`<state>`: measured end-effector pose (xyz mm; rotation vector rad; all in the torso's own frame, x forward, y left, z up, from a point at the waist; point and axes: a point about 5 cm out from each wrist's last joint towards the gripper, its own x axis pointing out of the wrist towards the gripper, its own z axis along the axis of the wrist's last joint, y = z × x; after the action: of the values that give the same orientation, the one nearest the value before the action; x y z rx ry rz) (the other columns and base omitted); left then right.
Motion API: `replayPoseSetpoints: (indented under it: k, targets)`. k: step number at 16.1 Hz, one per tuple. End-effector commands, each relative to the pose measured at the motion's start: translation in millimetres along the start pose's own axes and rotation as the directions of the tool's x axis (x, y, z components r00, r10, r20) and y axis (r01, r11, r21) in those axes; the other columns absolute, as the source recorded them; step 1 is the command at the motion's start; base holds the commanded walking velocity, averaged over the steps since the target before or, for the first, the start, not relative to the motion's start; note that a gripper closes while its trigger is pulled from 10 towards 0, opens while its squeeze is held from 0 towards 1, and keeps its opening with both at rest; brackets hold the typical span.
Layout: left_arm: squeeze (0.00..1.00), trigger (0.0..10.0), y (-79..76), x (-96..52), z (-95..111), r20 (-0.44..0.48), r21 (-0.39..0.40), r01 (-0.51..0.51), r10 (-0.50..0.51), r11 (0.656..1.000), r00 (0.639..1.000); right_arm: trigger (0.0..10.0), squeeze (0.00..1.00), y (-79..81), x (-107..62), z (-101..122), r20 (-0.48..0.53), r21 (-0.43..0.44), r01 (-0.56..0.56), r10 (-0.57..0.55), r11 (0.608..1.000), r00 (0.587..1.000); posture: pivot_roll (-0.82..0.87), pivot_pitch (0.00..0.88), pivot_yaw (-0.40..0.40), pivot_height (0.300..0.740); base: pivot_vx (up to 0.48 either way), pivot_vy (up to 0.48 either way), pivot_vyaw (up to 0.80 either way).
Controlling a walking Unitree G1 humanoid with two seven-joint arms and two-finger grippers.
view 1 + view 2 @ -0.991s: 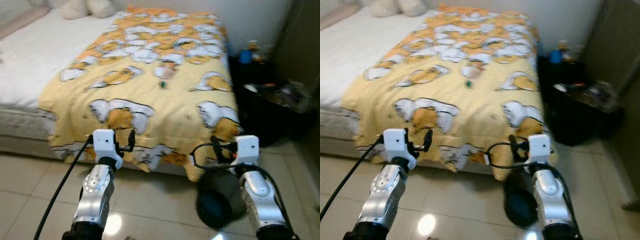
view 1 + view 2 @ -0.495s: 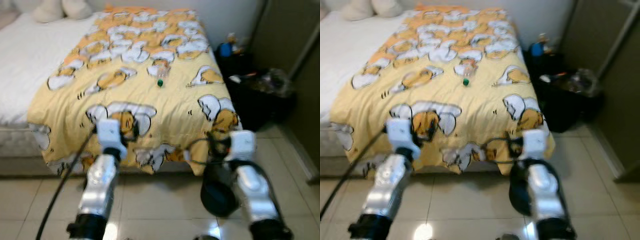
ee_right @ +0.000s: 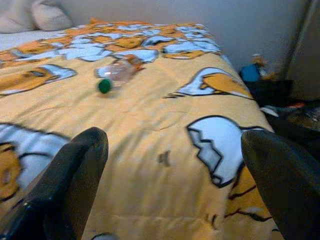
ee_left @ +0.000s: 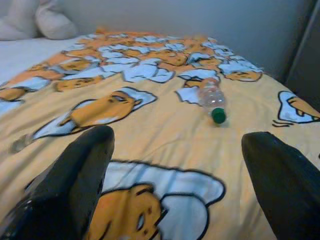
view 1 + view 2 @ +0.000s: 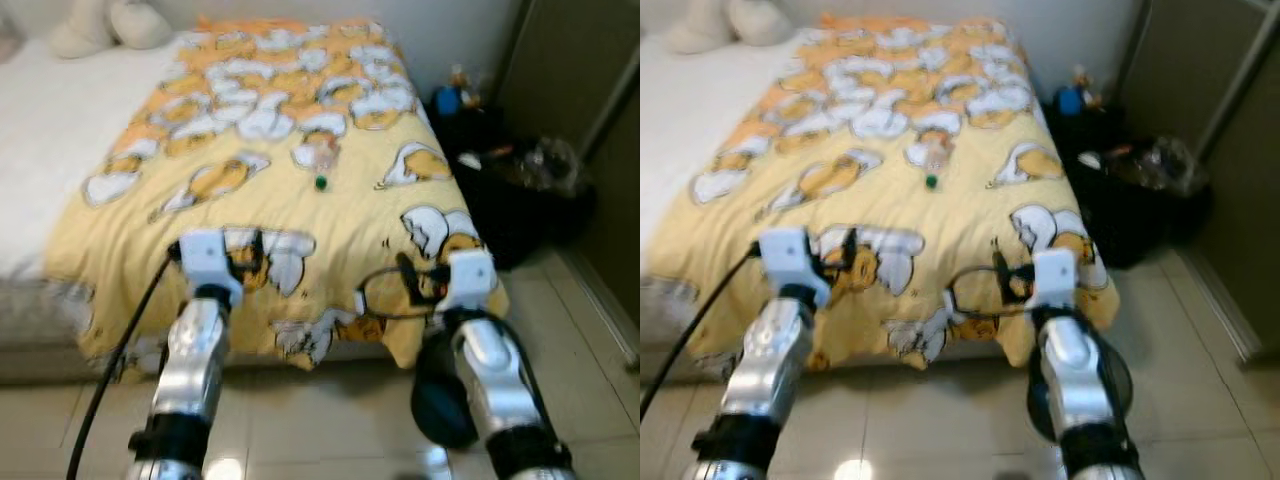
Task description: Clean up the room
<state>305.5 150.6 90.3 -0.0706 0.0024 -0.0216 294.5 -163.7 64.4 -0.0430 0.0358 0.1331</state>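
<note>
1. The bed (image 5: 60, 150) carries a yellow patterned blanket (image 5: 250, 200) whose near edge hangs over the foot of the mattress toward the tiled floor (image 5: 330, 420).
2. A clear plastic bottle (image 5: 321, 160) with a green cap lies on its side mid-blanket, well apart from every blanket edge.
3. The left gripper (image 4: 175, 175) is raised just before the blanket's near edge, fingers spread wide, holding nothing.
4. The right gripper (image 3: 175, 175) is level with it near the blanket's right corner, fingers likewise wide apart and empty.
5. Right of the bed, a dark bin (image 5: 520, 200) with clutter stands against the wall; bare floor runs between the bin and the blanket corner.
6. A dark round object (image 5: 445, 400) sits on the floor beside the right arm.
7. Compared with 1.0 s ago, the camera has moved closer to the bed, and both grippers now overlap the blanket edge.
</note>
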Motion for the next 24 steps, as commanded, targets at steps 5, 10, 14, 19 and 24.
replayPoseSetpoints:
  k: [5, 10, 14, 19, 24]
  targets:
    - [0.0, 10.0, -7.9, 6.2, 0.4, -0.006, -0.017, 0.006, -0.006, 1.0, 1.0, 10.0, 0.0, -9.6, -0.4, 1.4, 0.003, -0.01, 0.022, -0.022, 1.0, 1.0, -0.18, 0.0, 0.081, 0.74, 0.451, 0.0, 0.0]
    - [0.0, 10.0, -9.8, 13.5, 6.9, 0.018, -0.006, 0.021, -0.021, 1.0, 1.0, 10.0, 0.0, -6.7, 2.8, 7.7, 0.026, -0.011, 0.009, -0.009, 1.0, 1.0, -0.19, 0.0, 0.078, 0.74, 0.445, 0.0, 0.0]
    - [0.0, 10.0, -8.4, 13.2, 7.4, 0.026, -0.01, 0.013, -0.013, 1.0, 1.0, 10.0, 0.0, -4.7, 7.9, 16.9, 0.053, -0.01, -0.003, 0.003, 1.0, 0.999, -0.18, 0.0, 0.073, 0.74, 0.445, 0.0, 0.0]
    - [0.0, 10.0, -6.4, 15.0, 9.7, 0.031, 0.006, 0.012, -0.012, 1.0, 0.999, 10.0, 0.0, 4.4, 30.3, 40.6, 0.096, 0.024, -0.027, 0.025, 0.999, 0.995, -0.16, 0.0, 0.072, 0.74, 0.23, 0.263, 0.0]
    - [0.0, 10.0, 3.7, 28.0, 33.1, 0.043, 0.143, 0.051, -0.058, 0.988, 0.997, 10.0, 0.0, 7.4, 88.7, 84.6, 0.036, 0.144, 0.04, -0.045, 0.989, 0.998, -0.04, 0.0, 0.078, 0.74, 0.0, 0.288, 0.0]
